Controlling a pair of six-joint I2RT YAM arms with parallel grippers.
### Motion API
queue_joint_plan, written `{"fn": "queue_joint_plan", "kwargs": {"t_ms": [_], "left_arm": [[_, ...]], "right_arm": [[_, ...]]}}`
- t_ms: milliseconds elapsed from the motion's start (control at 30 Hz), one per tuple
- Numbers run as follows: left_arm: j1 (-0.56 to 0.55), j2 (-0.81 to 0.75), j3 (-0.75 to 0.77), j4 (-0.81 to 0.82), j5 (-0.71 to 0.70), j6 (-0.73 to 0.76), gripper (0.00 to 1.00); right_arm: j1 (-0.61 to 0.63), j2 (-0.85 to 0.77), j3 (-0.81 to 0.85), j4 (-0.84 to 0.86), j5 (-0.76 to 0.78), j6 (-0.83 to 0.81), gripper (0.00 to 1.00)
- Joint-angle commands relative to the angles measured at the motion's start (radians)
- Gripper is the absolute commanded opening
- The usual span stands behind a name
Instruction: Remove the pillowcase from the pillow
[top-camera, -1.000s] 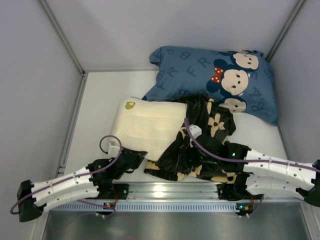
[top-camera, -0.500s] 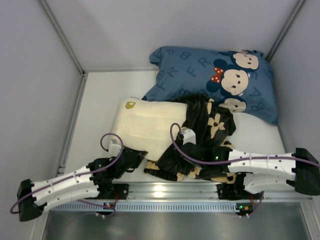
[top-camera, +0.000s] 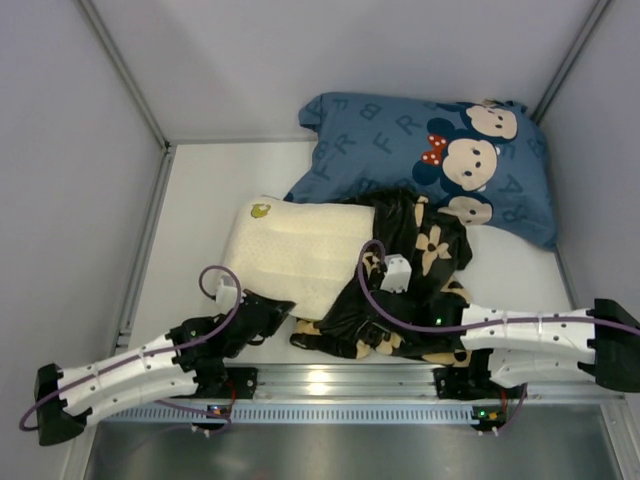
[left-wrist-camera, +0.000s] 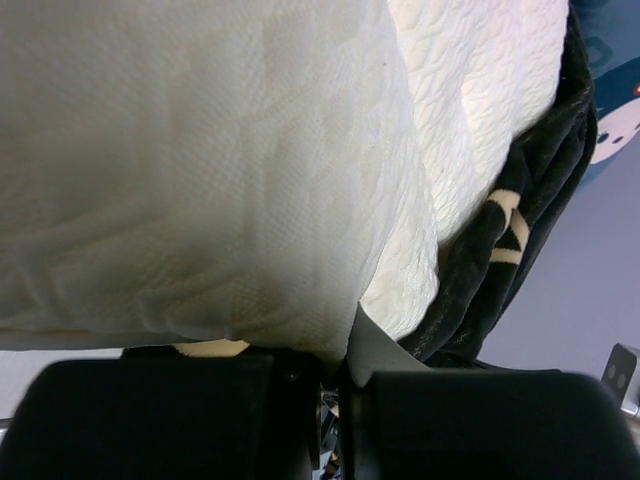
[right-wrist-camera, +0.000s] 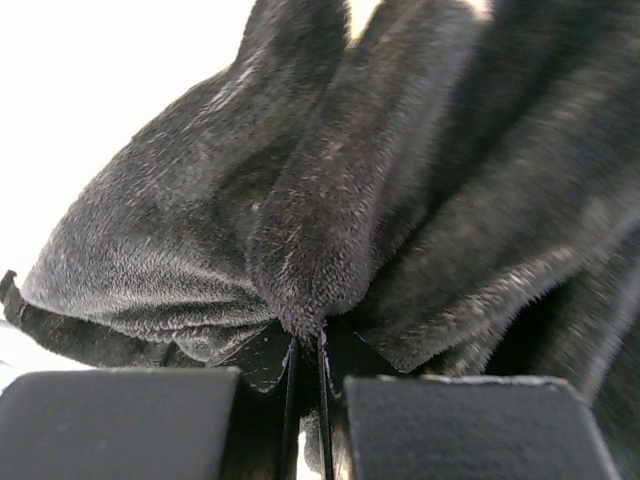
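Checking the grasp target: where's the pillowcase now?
Top view, centre-right: pillowcase bunched over the pillow's right end, on the blue pillow's near side, right pincer shut on it.

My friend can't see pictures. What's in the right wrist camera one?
The right gripper is pinched shut on a fold of the fuzzy black pillowcase, which fills most of the picture. The upper left is bright white.

one cream pillow (top-camera: 290, 250), one blue pillow (top-camera: 380, 140), one black pillowcase (top-camera: 405, 225), two arms: left arm (top-camera: 130, 372), right arm (top-camera: 530, 328).
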Motion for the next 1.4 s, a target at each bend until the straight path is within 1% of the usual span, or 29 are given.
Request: {"fn": "queue_joint_plan", "kwargs": {"t_ms": [0,167,200,267,300,367,433,633,733,967,1367], "left_arm": [[-0.001,-0.038,0.075,-0.012,-0.075,0.045,0.00],[-0.001,-0.071,0.153,-0.182,-0.147,0.065,0.00],[-0.001,-0.088,0.165,-0.237,-0.171,0.065,0.00],[-0.001,-0.120,0.198,-0.289,-0.196,0.064,0.00],[-0.001,-0.133,0.208,-0.340,-0.217,0.061,0.00],[-0.001,-0.160,0.231,-0.389,-0.239,0.049,0.00],[-0.001,-0.203,0.247,-0.450,-0.270,0.035,0.00],[-0.001,-0.320,0.273,-0.576,-0.309,0.013,0.00],[-0.001,-0.369,0.277,-0.634,-0.316,-0.008,0.00],[-0.001,-0.450,0.284,-0.703,-0.329,-0.033,0.00],[-0.002,-0.484,0.348,-0.812,-0.357,-0.067,0.00]], "right_arm": [[0.007,-0.070,-0.012,-0.146,0.180,0.095,0.00],[0.007,-0.202,-0.049,-0.211,0.243,0.143,0.00],[0.006,-0.255,-0.064,-0.234,0.277,0.163,0.00],[0.007,-0.324,-0.071,-0.283,0.318,0.200,0.00],[0.006,-0.344,-0.066,-0.309,0.356,0.232,0.00],[0.004,-0.392,-0.060,-0.373,0.384,0.244,0.00],[0.001,-0.416,-0.043,-0.421,0.413,0.253,0.00],[-0.009,-0.466,0.006,-0.491,0.457,0.258,0.00],[-0.013,-0.479,0.038,-0.517,0.478,0.253,0.00],[-0.020,-0.525,0.101,-0.588,0.542,0.229,0.00],[-0.036,-0.581,0.152,-0.649,0.568,0.214,0.00]]}}
